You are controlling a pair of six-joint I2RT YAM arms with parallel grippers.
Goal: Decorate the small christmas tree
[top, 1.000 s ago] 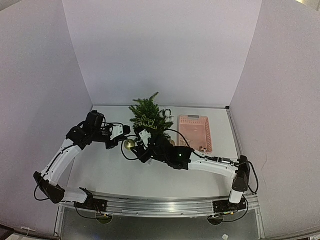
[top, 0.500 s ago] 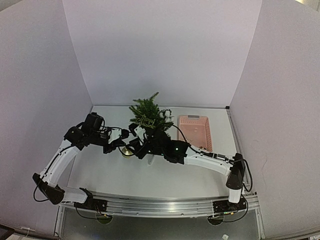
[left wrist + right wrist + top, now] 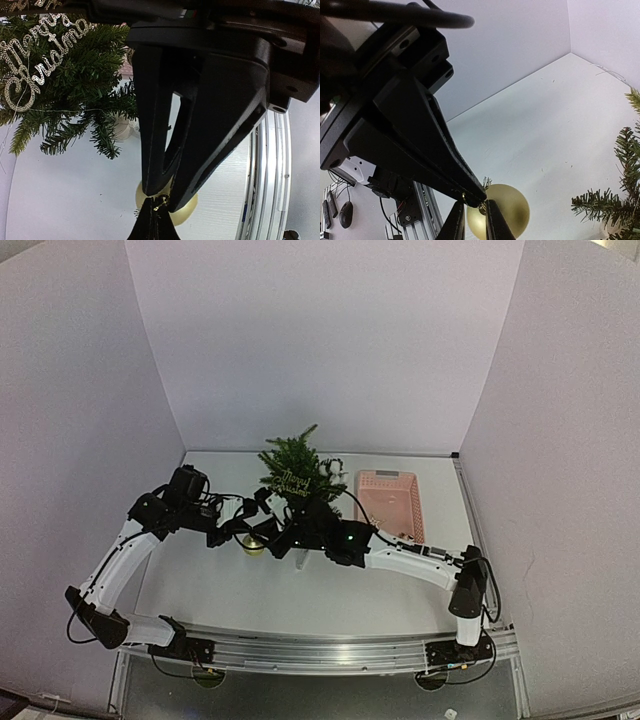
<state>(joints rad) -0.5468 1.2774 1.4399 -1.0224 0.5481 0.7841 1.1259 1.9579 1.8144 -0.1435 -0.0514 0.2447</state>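
Observation:
The small christmas tree stands at the back middle of the table and carries a glittery "Merry Christmas" sign. It also shows in the left wrist view, with its pale pot, and in the right wrist view. A gold ball ornament hangs just left of the tree, in front of it. My left gripper is shut on the ball's hanger, with the ball below it. My right gripper meets it tip to tip. Its fingers are narrowly apart on either side of the ball's cap.
A pink basket lies right of the tree with small items in its near end. A white ornament hangs on the tree's right side. White walls close in the table on three sides. The metal rail runs along the near edge.
My right gripper has moved left, from in front of the tree to the gold ball. My left gripper has shifted slightly left and down with the ball.

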